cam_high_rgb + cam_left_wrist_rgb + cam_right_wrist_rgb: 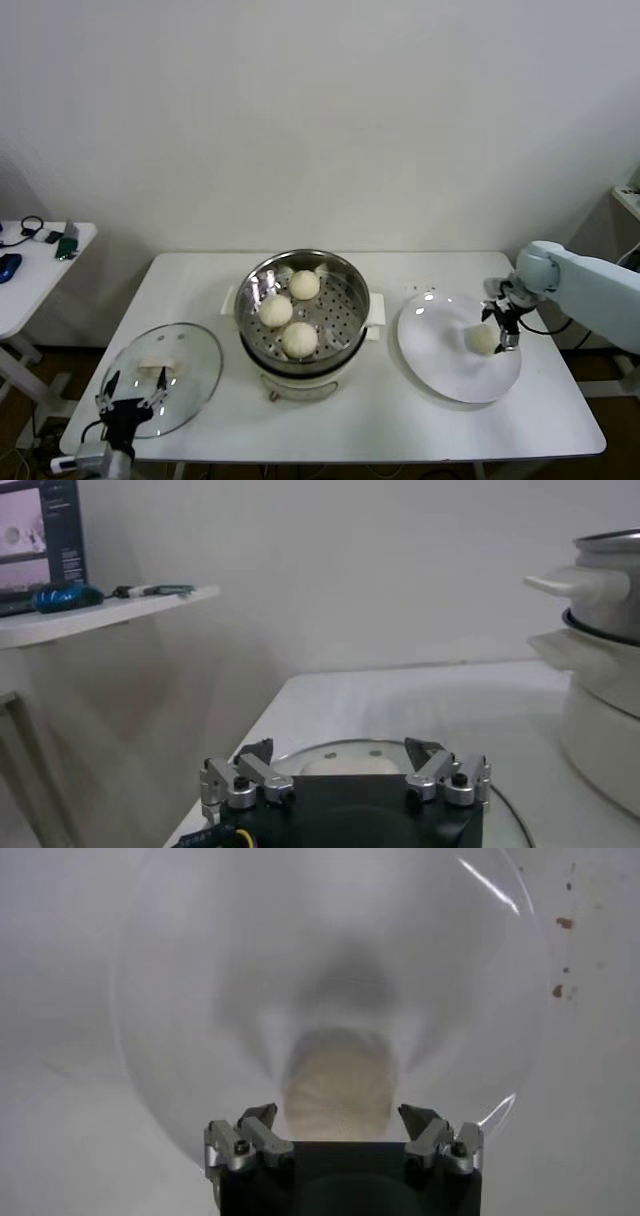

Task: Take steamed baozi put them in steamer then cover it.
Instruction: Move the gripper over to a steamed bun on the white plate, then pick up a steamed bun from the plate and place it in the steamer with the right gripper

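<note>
1. Your right gripper (pixel 497 330) is down over the white plate (pixel 440 360), jaws spread wide on either side of the last baozi (pixel 483 339) — nothing is gripped yet.
2. Three baozi (pixel 277 310) already sit in the steamer (pixel 345 282) at the table's middle; this fourth one looks like the last to go.
3. Sink the fingers evenly around the bun before you close, and close gently — soft dough will likely dent or slip if you pinch high.
4. Lift straight up so you clear the plate's rim, then carry it toward the steamer's free side.
5. Your left gripper (pixel 130 402) waits, jaws apart, at the near edge of the cover (pixel 195 365), which lies flat on the table left of the steamer.
6. The right wrist view shows the bun (pixel 340 1083) centred between the fingers; the head view can't confirm that.
7. The left wrist view shows the cover's handle (pixel 345 766) just ahead of the fingers and the steamer's side (pixel 600 590).
</note>
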Tool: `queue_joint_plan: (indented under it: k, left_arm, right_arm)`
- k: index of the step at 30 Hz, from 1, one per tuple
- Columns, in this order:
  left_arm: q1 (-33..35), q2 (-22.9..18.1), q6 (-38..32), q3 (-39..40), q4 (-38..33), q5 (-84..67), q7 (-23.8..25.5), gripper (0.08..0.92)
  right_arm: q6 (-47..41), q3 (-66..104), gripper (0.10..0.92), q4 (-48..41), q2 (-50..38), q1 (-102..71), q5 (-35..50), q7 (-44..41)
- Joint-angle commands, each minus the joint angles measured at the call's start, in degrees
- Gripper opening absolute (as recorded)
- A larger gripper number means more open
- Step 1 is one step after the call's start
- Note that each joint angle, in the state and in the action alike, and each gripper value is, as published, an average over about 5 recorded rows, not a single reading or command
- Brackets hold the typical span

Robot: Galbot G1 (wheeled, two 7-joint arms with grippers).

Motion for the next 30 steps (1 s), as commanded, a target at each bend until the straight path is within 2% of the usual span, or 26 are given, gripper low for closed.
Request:
queue_joint_plan:
  k: [1,7,13,18,24,30]
  left_arm:
    - [0.0,-0.1,0.0,0.1,-0.1,0.1,0.0,0.823]
    - [0.1,-0.1,-0.1,0.1,-0.1,0.1,-0.1,0.823]
    - [0.1,0.0,-0.1,0.0,-0.1,0.0,-0.1,0.823]
    - [-0.1,0.0,0.0,0.0,0.1,0.1,-0.1,0.823]
    - [-0.9,-0.2,0.4,0.3,0.1,0.3,0.0,0.823]
    - [-1.4,-0.3,0.6,0.9,-0.3,0.4,0.1,0.823]
  right_arm:
    - [0.1,3.0,0.823,-2.4,1.4,-3.2,-1.7,0.4]
    - [0.2,3.7,0.814,-3.2,1.8,-3.4,-1.8,0.4]
    - [0.4,3.6,0.733,-2.6,1.4,-2.6,-1.5,-0.1]
    - [0.3,0.3,0.710,0.6,0.1,2.8,0.0,-0.6]
    - [-0.5,-14.1,0.704,8.6,0.3,23.6,10.8,-1.9]
    - [-2.2,-24.1,0.704,13.6,5.6,43.1,24.2,-4.5]
